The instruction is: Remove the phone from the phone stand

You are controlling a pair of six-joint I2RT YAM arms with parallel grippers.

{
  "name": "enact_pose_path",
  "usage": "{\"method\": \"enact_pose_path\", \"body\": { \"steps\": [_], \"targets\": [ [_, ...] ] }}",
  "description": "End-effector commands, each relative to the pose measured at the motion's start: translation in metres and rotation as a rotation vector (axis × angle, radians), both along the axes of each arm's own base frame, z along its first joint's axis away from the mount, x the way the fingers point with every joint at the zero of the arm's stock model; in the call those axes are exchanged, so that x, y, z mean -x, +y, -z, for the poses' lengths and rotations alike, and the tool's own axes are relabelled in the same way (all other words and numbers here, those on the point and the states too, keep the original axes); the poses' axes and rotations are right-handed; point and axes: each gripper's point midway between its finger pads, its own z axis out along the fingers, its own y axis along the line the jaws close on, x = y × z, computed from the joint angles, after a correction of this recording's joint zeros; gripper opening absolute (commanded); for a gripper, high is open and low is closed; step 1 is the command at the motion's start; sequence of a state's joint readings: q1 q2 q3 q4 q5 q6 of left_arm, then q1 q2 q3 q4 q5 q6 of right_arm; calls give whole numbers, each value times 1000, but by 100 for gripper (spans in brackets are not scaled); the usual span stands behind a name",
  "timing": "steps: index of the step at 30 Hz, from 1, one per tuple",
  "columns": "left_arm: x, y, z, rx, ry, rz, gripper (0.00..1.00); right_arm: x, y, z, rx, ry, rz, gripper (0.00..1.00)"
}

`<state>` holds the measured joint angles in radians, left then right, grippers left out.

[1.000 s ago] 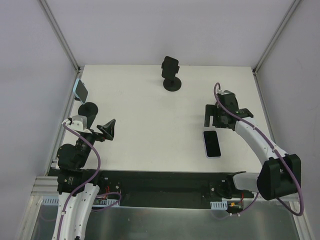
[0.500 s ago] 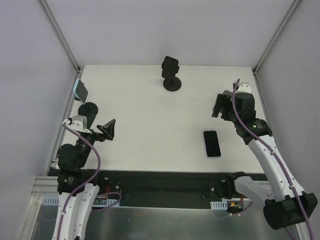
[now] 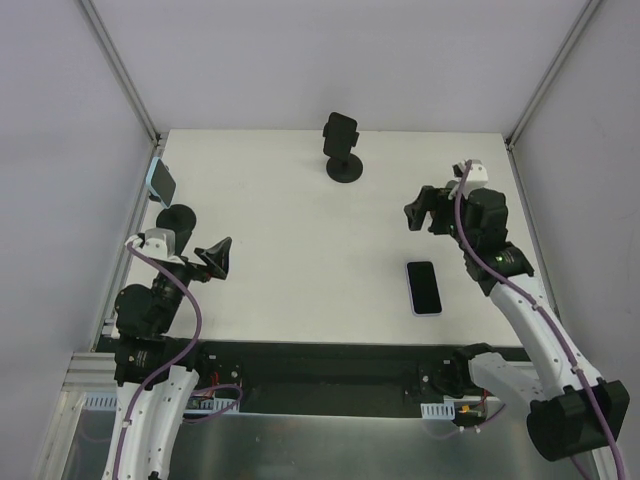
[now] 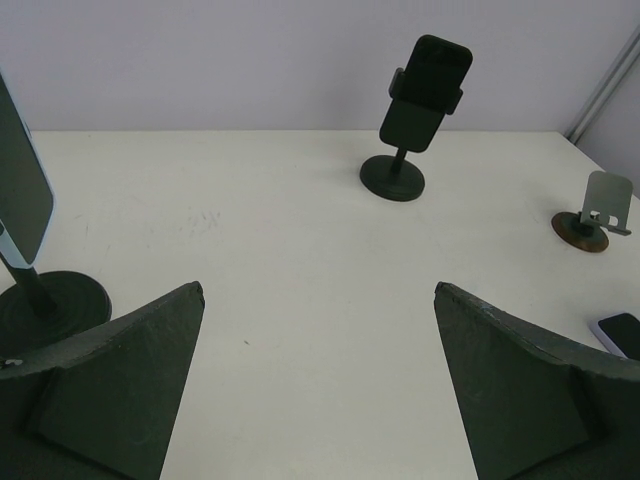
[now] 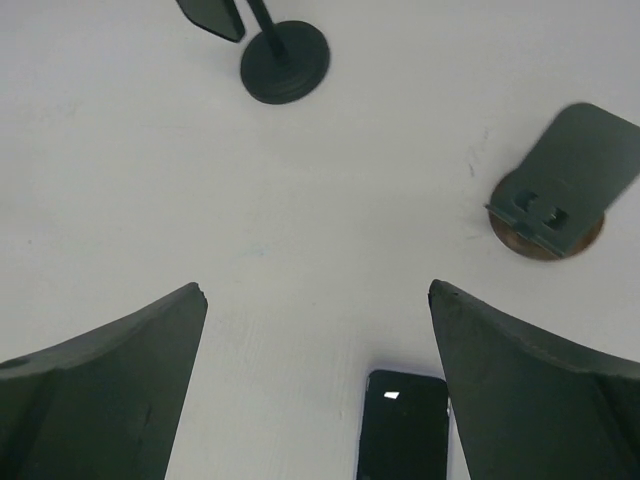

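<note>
Left fingers (image 4: 110,390) and right fingers (image 5: 530,380) both hover spread wide, the left roughly level, the right angled partly downward.

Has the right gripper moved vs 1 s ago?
Yes. The right gripper has backed away from the flat phone, which stayed put. It sat right at the phone's far end; now a clear gap separates them in the top view.

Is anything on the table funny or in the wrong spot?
One dark phone lies flat on the table, near the small stand, which is empty. The black phone at the back and the blue-cased phone on the left sit up on stands. Nothing looks spilled or broken.
</note>
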<state>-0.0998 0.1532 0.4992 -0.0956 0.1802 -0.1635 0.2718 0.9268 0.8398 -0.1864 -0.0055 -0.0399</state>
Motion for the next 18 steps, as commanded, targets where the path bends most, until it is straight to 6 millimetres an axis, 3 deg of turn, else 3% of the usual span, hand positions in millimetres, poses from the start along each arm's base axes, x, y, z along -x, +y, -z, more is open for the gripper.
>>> {"method": "enact_pose_path", "body": {
  "steps": [1, 6, 7, 9, 10, 11, 12, 13, 14, 15, 17, 18],
  "targets": [
    [1, -5, -13, -17, -23, 26, 98, -38, 42, -45, -56, -187, -195, 96],
    [-2, -4, -9, -22, -3, 25, 98, -72, 69, -65, -62, -246, -300, 96],
    [-2, -4, -9, -25, -2, 23, 97, -86, 74, -74, -60, -276, -310, 96],
    [-3, -4, -7, -27, 8, 23, 98, -98, 84, -80, -61, -293, -346, 96],
    [-3, -4, -7, -27, 8, 23, 98, -110, 90, -73, -60, -284, -362, 96],
    [-5, -5, -5, -30, 18, 24, 97, -117, 97, -87, -61, -318, -388, 96],
    [-5, -4, -5, -30, 18, 23, 98, -124, 100, -88, -60, -324, -400, 96],
    [-6, -4, -4, -33, 22, 20, 97, -136, 106, -76, -57, -303, -413, 96],
    [-7, -3, -3, -33, 28, 17, 97, -143, 112, -90, -59, -339, -435, 96],
    [-8, -3, -2, -35, 34, 16, 98, -150, 116, -90, -57, -342, -449, 96],
    [-12, -2, 2, -40, 53, 11, 97, -167, 126, -75, -58, -313, -483, 96],
    [-12, -3, 2, -42, 56, 12, 97, -175, 130, -88, -60, -343, -494, 96]
  ]
}}
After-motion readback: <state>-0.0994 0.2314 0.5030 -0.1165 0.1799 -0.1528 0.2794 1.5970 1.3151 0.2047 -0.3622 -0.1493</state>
